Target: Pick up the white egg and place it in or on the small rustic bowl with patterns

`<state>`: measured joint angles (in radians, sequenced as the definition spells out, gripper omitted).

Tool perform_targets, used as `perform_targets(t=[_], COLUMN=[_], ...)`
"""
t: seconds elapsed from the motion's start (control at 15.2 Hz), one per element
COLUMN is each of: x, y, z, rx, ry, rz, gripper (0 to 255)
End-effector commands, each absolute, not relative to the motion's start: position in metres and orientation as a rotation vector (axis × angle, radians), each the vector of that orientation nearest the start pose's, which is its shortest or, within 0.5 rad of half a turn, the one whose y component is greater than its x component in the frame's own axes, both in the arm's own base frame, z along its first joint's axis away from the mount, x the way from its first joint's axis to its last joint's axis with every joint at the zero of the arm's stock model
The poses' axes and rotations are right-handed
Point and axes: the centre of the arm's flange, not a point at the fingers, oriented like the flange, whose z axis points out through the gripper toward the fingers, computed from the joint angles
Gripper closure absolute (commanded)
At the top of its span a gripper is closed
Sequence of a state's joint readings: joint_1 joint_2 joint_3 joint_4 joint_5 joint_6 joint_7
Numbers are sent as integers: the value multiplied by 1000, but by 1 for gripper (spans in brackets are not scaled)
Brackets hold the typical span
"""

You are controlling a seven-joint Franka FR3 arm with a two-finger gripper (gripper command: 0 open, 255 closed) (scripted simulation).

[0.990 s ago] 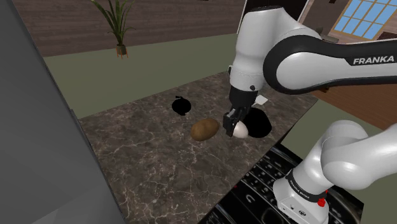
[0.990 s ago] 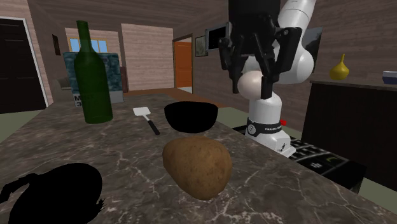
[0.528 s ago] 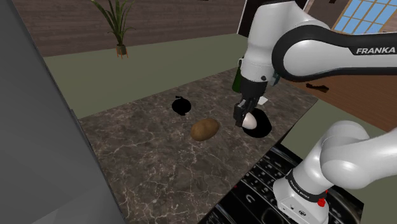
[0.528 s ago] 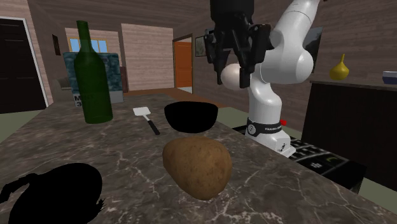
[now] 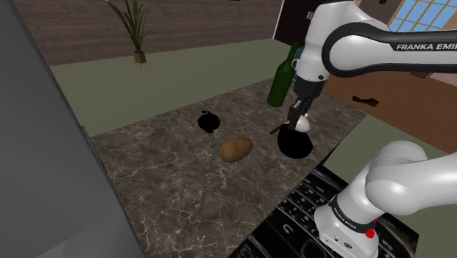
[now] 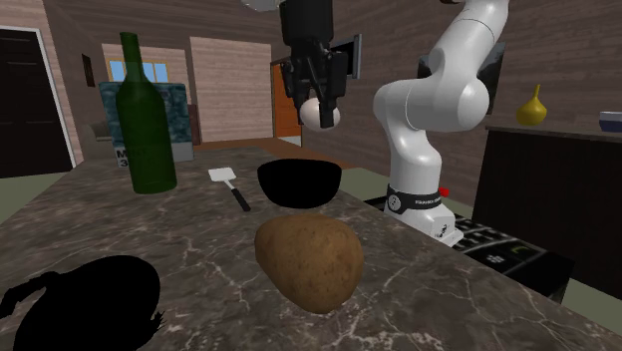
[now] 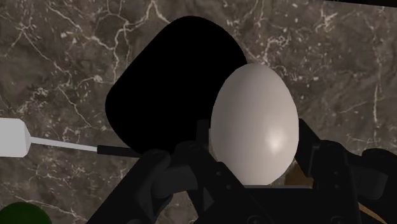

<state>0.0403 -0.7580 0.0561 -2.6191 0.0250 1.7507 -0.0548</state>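
I had the gripper (image 6: 321, 102) pinching the white egg (image 7: 254, 124) in the air, roughly over the black bowl (image 5: 294, 145) near the countertop's (image 5: 183, 183) stand-side edge. Pickup done; lowering and release remained.

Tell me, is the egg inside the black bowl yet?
Not yet. The white egg is clasped in the pincer, up in the air above the bowl.
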Motion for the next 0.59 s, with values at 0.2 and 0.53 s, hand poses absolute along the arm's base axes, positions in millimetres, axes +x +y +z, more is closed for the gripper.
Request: perform_targets(t=[0.2, 0.53], x=[316, 316], y=[-32, -32], z=[469, 443], rx=[-3147, -3147], ry=[-204, -204], rz=[175, 175], gripper=[255, 255])
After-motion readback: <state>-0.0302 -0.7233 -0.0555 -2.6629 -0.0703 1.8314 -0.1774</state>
